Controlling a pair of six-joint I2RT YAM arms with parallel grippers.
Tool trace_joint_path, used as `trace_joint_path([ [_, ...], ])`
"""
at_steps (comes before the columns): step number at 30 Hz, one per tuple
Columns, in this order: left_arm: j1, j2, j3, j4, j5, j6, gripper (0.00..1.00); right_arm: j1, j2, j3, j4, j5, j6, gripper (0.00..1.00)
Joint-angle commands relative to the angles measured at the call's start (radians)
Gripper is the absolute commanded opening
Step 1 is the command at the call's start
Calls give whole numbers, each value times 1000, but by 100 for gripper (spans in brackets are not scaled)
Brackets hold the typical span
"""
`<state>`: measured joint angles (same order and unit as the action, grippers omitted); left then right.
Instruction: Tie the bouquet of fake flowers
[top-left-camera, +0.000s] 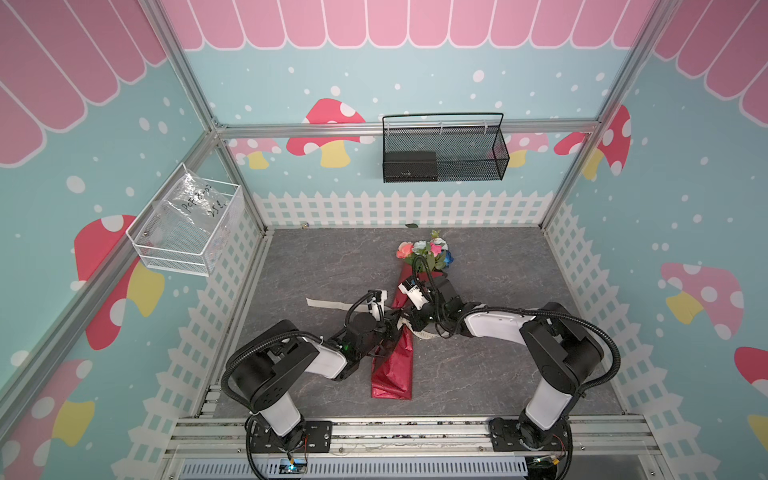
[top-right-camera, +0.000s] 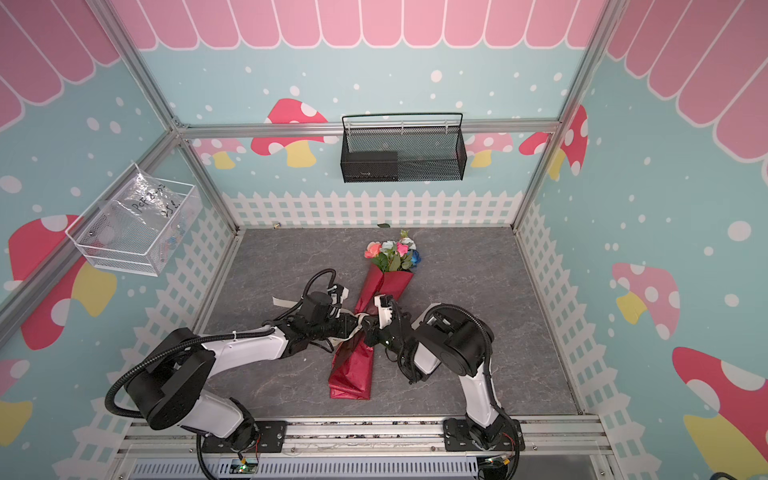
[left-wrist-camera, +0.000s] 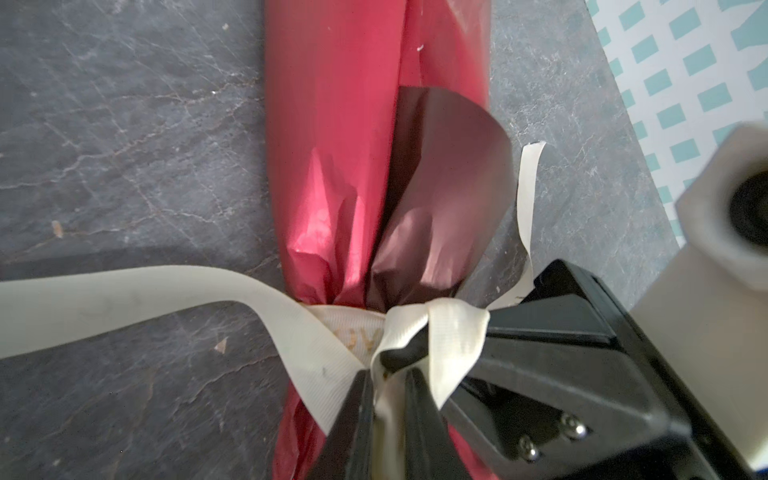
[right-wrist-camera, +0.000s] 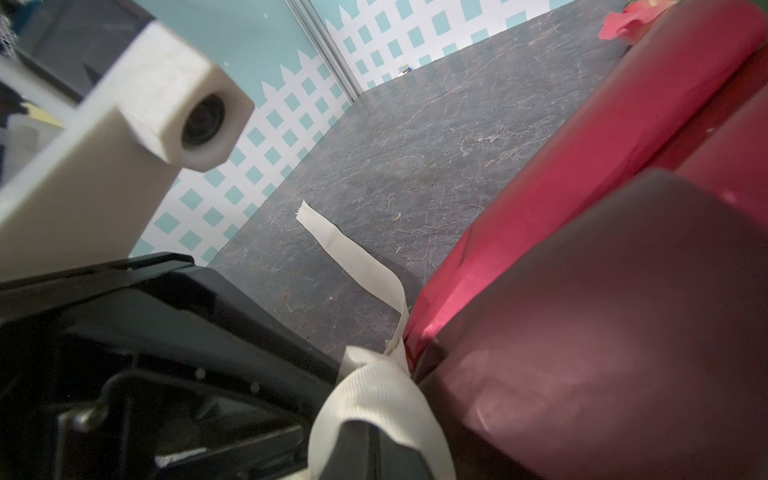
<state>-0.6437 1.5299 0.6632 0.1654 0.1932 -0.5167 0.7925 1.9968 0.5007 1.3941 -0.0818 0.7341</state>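
The bouquet (top-left-camera: 392, 365) lay lengthwise at mid-table (top-left-camera: 311, 257), with its flower heads (top-left-camera: 424, 251) at the far end and the open foot of its red wrapping paper (left-wrist-camera: 332, 145) at the near end. The cream ribbon (left-wrist-camera: 124, 303) was cinched round its waist and crossed into a loose knot. The step in hand looked to be drawing that knot tight. Doing it well would call for pulling both strands evenly and sideways, low over the table, so the band sat at the pinched waist instead of sliding along the slick paper or dragging the bundle askew. The left gripper (left-wrist-camera: 388, 378), reaching in from the left, pinched a strand of ribbon right at the knot, just beside the wrap. The right gripper (right-wrist-camera: 365, 444), coming from the right, had its jaws pressed together with ribbon looped over its tip; whether a strand was caught between them could not be told. One free ribbon end trailed left across the table.
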Motion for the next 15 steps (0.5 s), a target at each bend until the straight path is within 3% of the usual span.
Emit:
trace_joint_path([
  [1, 4, 9, 26, 39, -33, -11, 16, 8, 22, 13, 16, -28, -2, 0],
  [9, 15, 12, 27, 63, -27, -14, 10, 8, 28, 17, 17, -35, -3, 0],
  [11, 15, 15, 28, 74, -18, -20, 1, 8, 22, 12, 17, -36, -4, 0],
  [15, 15, 8, 14, 86, -32, -30, 0, 8, -12, -11, 11, -29, -11, 4],
])
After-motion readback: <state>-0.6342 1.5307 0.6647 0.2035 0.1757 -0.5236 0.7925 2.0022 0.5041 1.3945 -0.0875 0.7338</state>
